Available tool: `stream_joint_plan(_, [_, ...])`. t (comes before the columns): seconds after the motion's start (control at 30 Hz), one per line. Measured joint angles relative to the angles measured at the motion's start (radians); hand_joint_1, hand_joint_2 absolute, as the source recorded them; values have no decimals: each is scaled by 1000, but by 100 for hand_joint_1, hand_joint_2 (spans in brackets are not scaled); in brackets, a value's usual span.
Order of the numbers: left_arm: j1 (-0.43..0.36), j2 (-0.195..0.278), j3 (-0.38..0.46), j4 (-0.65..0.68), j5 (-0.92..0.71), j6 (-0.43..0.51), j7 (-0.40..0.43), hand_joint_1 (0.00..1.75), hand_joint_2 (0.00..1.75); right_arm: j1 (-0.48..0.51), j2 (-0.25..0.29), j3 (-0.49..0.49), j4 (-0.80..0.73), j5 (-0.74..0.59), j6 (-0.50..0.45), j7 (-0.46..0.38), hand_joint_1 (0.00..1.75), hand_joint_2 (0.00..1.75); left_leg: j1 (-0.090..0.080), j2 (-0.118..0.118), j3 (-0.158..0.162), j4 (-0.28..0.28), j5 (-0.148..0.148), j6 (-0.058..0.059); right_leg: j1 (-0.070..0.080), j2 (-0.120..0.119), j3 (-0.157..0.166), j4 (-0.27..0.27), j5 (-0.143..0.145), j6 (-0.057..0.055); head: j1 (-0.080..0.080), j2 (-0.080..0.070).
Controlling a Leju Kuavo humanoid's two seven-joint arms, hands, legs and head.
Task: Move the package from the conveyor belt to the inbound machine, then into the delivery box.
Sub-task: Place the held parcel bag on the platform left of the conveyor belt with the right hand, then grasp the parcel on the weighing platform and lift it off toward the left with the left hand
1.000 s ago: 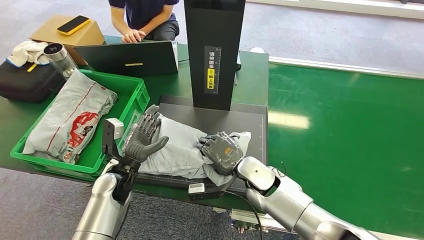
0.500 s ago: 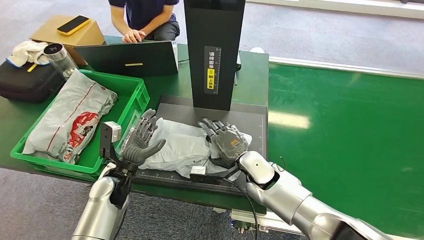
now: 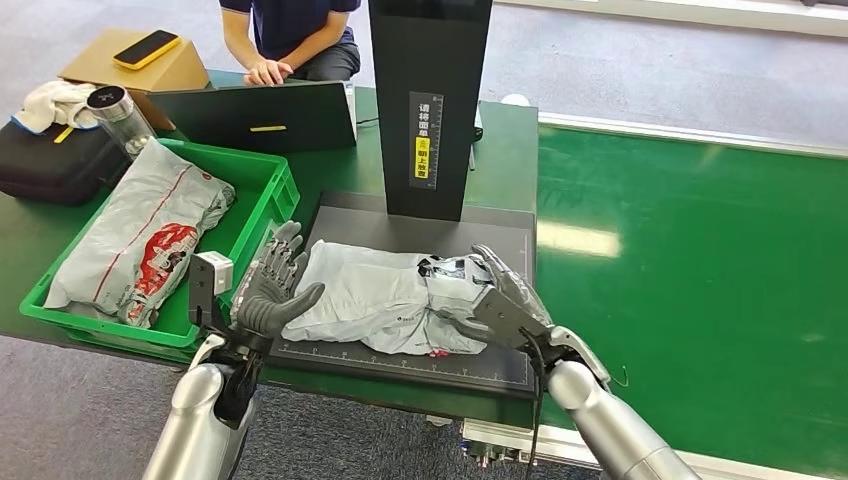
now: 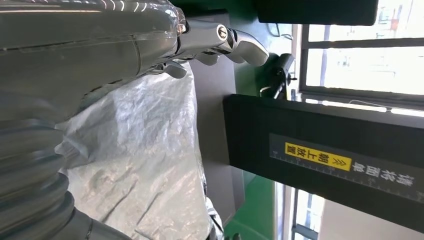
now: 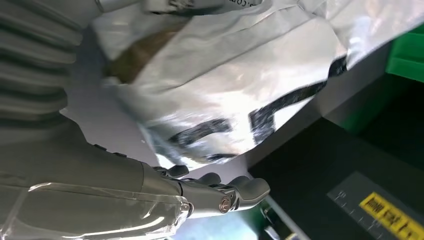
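Note:
A crumpled grey plastic package (image 3: 385, 297) lies flat on the black platform of the inbound machine (image 3: 505, 238), below its tall black column (image 3: 428, 105). My left hand (image 3: 273, 284) stands upright at the package's left end, fingers spread, palm toward the bag. At the package's right end my right hand (image 3: 505, 297) has its fingers extended and lies against the bag. Neither hand grips it. The left wrist view has the grey package (image 4: 145, 165) beside the column (image 4: 320, 160). In the right wrist view the package (image 5: 225, 85) sits close above my fingers (image 5: 220, 192).
A green delivery box (image 3: 255, 215) at the left holds another grey and red package (image 3: 140, 240). A person (image 3: 290, 35) sits behind a laptop (image 3: 255, 115). The green conveyor belt (image 3: 690, 270) runs on the right. A black case (image 3: 45, 160) and a bottle (image 3: 118, 115) stand at far left.
My right hand has lifted off the top of the package and moved to its right end, fingers opening. The package now lies flatter. The left hand dropped slightly.

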Motion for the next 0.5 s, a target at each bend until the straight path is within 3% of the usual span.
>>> stream_joint_plan(0.23, [-3, 0, -25, -12, -30, -1, -12, 0, 175, 128, -6, -172, -115, -206, 290, -48, 0, 0, 0, 0, 1, 0, 0, 0, 0, 0, 0, 0, 0, 0, 0, 0])
stream_joint_plan(0.5, [-7, 0, -40, -13, -43, 2, -16, 0, 175, 179, -8, -241, -172, -230, 339, -52, 0, 0, 0, 1, 1, 0, 0, 0, 0, 1, 0, 0, 0, 0, 0, 0])
